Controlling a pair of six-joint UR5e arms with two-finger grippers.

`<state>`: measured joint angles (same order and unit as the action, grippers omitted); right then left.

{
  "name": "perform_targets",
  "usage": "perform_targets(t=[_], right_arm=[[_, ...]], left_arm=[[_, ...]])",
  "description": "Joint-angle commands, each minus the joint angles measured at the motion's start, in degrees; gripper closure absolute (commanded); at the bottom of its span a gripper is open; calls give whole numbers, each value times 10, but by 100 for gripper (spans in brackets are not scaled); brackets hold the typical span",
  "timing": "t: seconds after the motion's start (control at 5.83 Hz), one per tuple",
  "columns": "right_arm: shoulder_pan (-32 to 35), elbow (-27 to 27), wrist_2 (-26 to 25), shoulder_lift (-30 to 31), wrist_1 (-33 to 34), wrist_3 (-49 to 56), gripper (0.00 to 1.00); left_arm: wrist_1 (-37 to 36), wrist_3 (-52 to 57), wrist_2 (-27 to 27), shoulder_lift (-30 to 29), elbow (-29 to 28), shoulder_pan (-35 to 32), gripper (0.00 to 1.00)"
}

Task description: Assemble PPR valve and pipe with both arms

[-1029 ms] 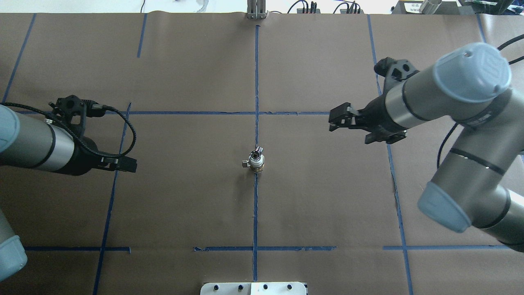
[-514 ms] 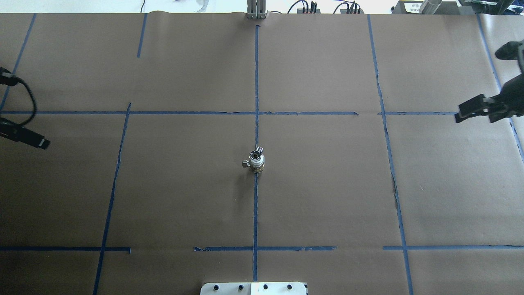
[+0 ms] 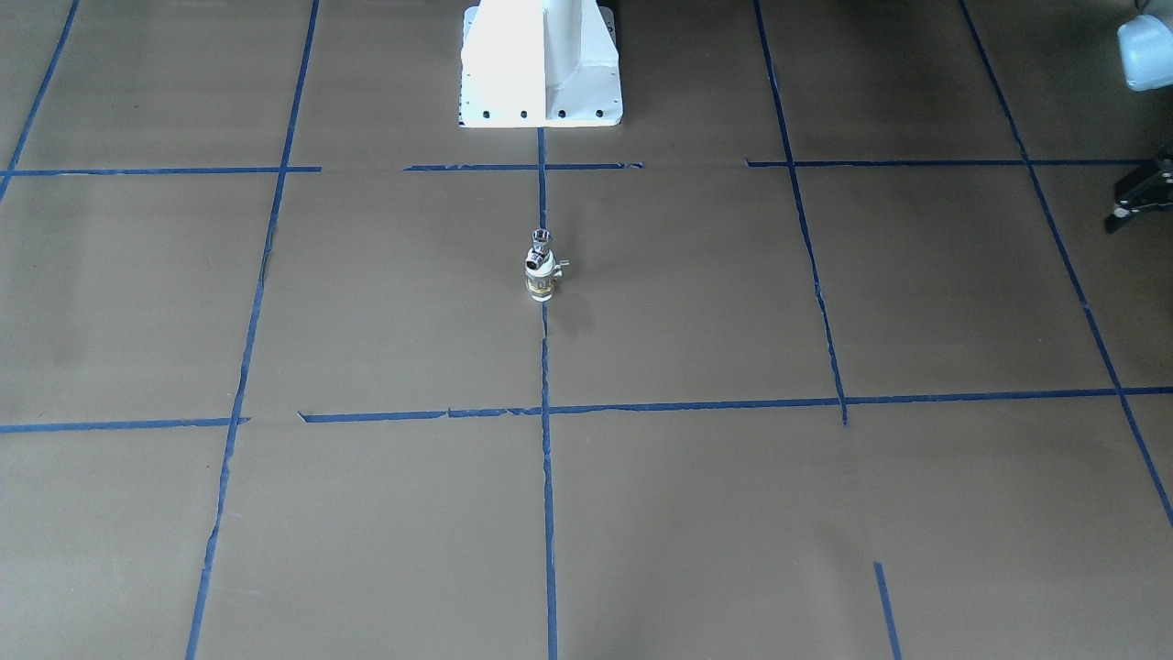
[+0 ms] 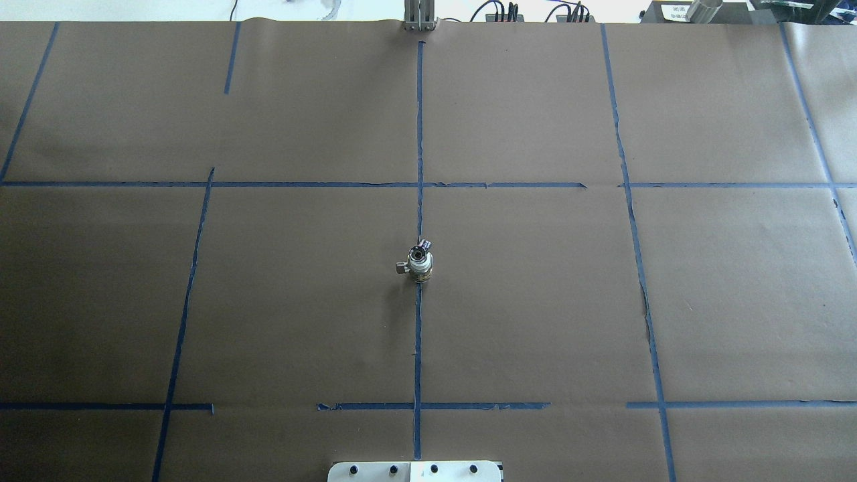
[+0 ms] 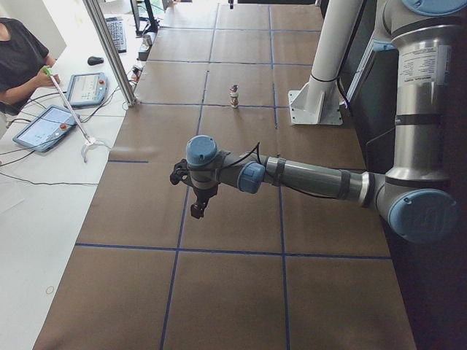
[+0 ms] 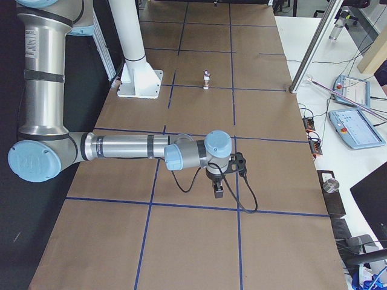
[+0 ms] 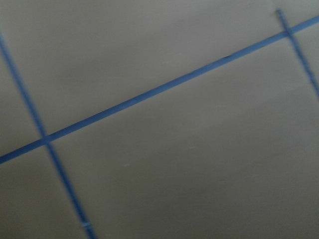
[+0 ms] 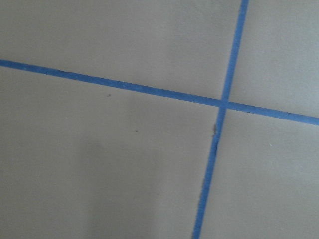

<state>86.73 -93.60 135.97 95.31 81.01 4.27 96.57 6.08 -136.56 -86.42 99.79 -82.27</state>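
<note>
The PPR valve (image 4: pixel 421 268) stands upright on the centre tape line, white ends and a brass band, with its small lever to the side. The chrome pipe (image 4: pixel 420 251) sits on top of it; both also show in the front view, valve (image 3: pixel 541 278) and pipe (image 3: pixel 542 241). Both arms are far from them and outside the overhead view. My left gripper (image 5: pixel 195 211) hangs over the table's left end; a black part of it (image 3: pixel 1136 200) shows at the front view's right edge. My right gripper (image 6: pixel 217 191) hangs over the right end. I cannot tell whether either is open or shut. Both wrist views show only paper and tape.
The white pedestal base (image 3: pixel 541 64) stands at the robot's edge of the table. Brown paper with blue tape lines (image 4: pixel 418 134) covers the table. An aluminium post (image 5: pixel 109 51), tablets (image 5: pixel 44 127) and a seated person (image 5: pixel 18 58) are on the operators' side.
Both arms have drawn outward, left arm to the left and right arm to the right, and left the overhead view. The valve and pipe have not moved.
</note>
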Motion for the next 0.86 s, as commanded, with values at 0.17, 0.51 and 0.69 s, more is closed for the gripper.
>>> perform_targets(t=[0.17,0.51,0.69], right_arm=[[85,68,-8,-48,140,197,0],[100,31,-10,-44,185,215,0],[100,4,-18,1,182,218,0]], left_arm=[[-118,80,-9,31,5,-64,0],[-124,75,-3,37,4,-63,0],[-125,68,-6,38,0,-63,0]])
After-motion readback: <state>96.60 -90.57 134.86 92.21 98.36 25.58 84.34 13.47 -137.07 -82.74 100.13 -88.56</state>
